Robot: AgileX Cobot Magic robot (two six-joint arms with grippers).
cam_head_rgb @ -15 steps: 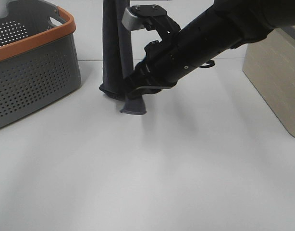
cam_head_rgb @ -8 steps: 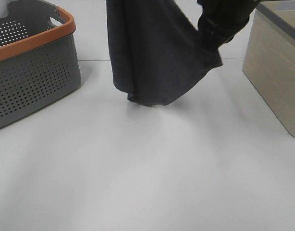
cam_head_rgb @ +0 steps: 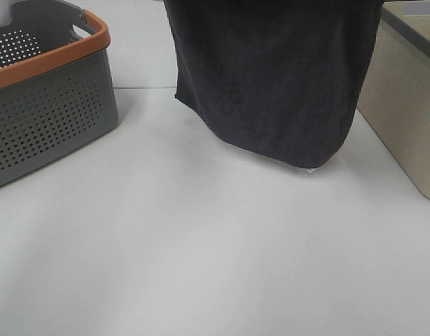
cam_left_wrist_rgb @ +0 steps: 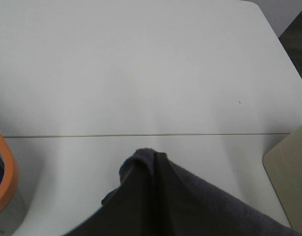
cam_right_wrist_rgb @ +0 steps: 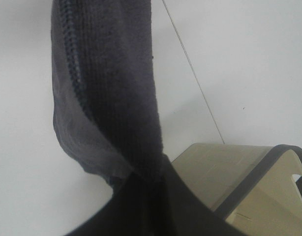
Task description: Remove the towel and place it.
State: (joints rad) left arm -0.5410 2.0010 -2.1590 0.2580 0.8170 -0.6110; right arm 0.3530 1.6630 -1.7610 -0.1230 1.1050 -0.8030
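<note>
Towel (cam_head_rgb: 271,77) btw basket (cam_head_rgb: 54,112) & bin (cam_head_rgb: 404,105)

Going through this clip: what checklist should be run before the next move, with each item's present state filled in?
1. The towel hangs spread out flat, not bunched: ok.
2. Grip at both upper corners: the cloth gathers toward each wrist camera, though the jaws are out of frame: ok.
3. Towel's lowest corner lifted off the table: cannot tell, as it hangs very close to the surface.
4. Towel apart from the grey basket: ok, there is a visible gap on the left.
5. Towel apart from the beige bin: cannot tell, as its right edge overlaps the bin in the high view.
</note>
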